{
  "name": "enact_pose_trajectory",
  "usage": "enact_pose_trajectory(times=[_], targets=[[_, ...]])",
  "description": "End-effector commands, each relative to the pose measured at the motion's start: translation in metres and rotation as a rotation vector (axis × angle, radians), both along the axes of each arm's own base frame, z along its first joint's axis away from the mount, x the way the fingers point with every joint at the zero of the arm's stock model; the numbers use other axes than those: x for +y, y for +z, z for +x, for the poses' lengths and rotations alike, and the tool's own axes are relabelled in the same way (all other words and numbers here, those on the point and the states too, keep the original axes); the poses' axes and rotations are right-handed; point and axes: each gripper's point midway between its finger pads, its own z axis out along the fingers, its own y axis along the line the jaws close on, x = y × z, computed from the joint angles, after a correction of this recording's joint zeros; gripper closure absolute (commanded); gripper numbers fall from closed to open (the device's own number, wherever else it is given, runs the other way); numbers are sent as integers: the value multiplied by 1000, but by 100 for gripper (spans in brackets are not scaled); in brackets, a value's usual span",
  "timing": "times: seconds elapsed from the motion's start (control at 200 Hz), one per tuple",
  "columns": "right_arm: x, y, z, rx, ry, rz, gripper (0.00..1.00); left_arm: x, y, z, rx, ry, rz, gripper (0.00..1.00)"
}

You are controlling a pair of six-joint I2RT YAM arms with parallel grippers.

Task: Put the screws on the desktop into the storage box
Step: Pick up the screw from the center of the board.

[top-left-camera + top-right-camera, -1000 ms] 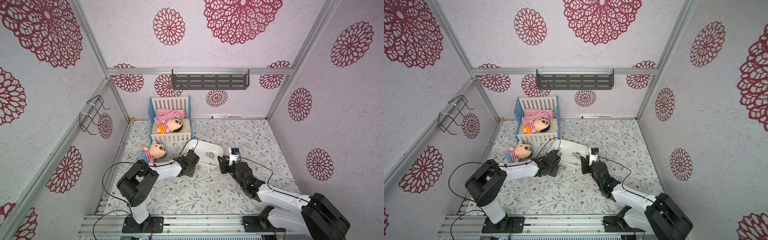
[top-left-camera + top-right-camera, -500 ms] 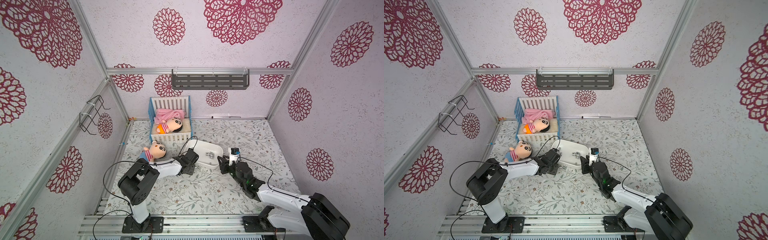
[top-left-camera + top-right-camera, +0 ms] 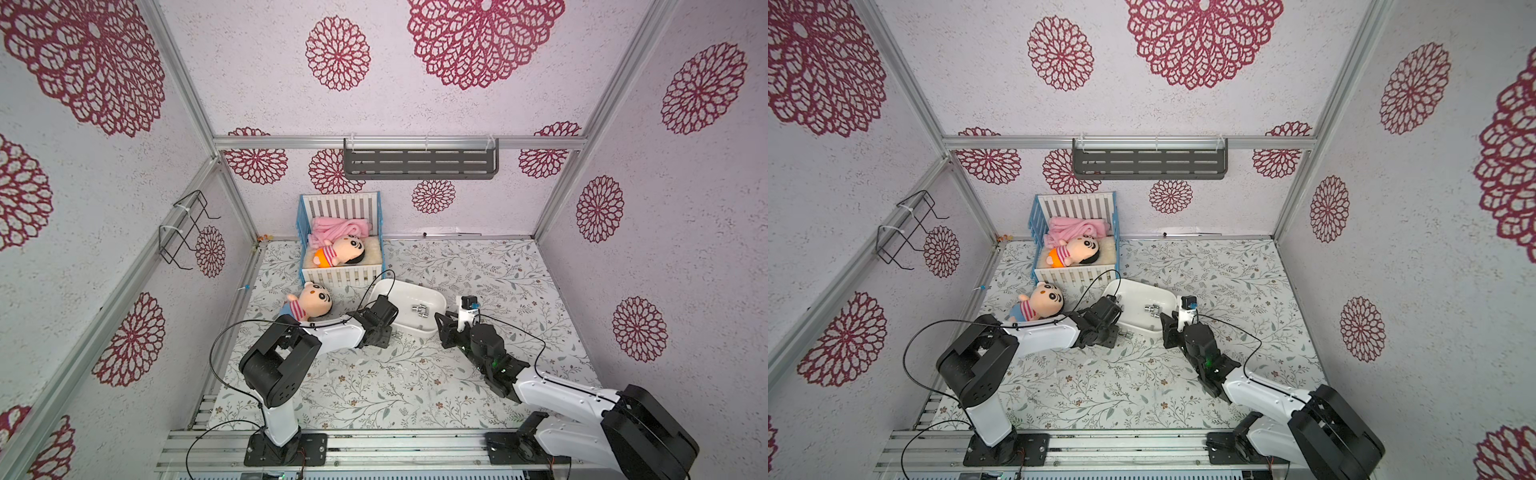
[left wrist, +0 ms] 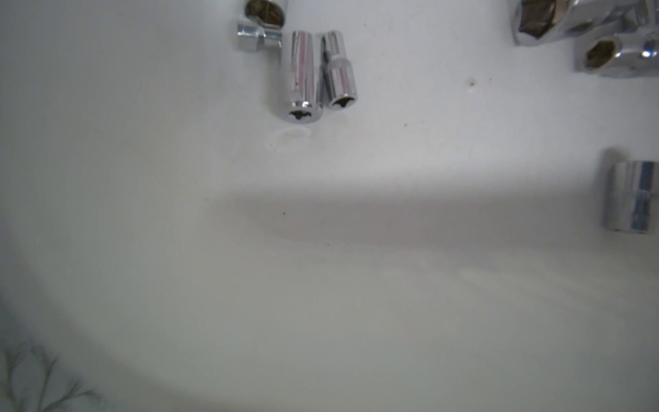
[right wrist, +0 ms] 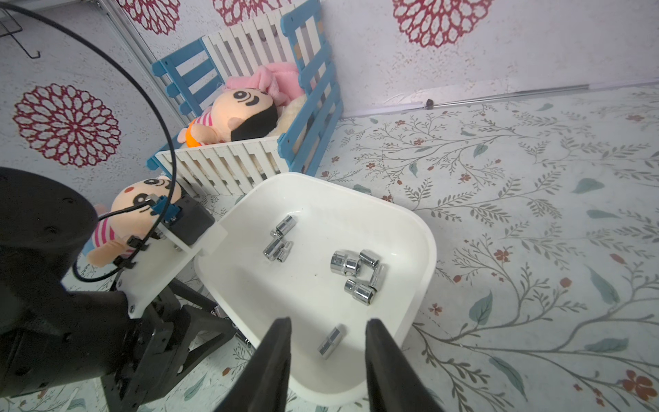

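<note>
The white storage box [image 3: 409,291] [image 3: 1142,291] sits mid-desktop [image 3: 415,374] and holds several shiny screws [image 3: 420,310] [image 5: 356,271] [image 4: 303,75]. Its rim [image 5: 424,257] looks tilted in the right wrist view. Two more screws [image 3: 397,334] [image 3: 1127,334] lie on the desktop under the box's near-left edge. My left gripper [image 3: 384,332] [image 3: 1113,332] is low against that side of the box, its jaws hidden. My right gripper [image 5: 328,323] [image 3: 446,328] stands open over the box's near-right rim, nothing between its fingers; one screw [image 5: 331,340] lies in the box beyond them.
A plush doll [image 3: 309,303] lies on the desktop left of the box. Behind it stands a blue and white crib [image 3: 340,249] with another doll. A grey shelf [image 3: 419,162] hangs on the back wall and a wire rack [image 3: 187,228] on the left wall.
The left arm has shifted slightly beside the box. The right arm, the box and the screws stay where they were.
</note>
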Motion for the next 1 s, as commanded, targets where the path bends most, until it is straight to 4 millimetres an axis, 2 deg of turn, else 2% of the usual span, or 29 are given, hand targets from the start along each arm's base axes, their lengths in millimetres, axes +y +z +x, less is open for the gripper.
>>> enact_pose_trajectory(times=[0.0, 0.325, 0.62, 0.856, 0.996], targets=[[5, 20, 6, -53, 3, 35, 61, 3, -11, 0, 27, -1, 17, 54], [5, 20, 6, -51, 3, 34, 61, 5, -11, -2, 39, 5, 25, 60], [5, 19, 6, -50, 5, 32, 61, 10, -4, -3, 31, 21, 48, 72], [4, 18, 7, -48, -1, 27, 61, 9, 28, -9, -26, 19, 5, 79], [2, 16, 8, -50, -10, 22, 61, -1, 74, -12, -129, 19, -82, 83]])
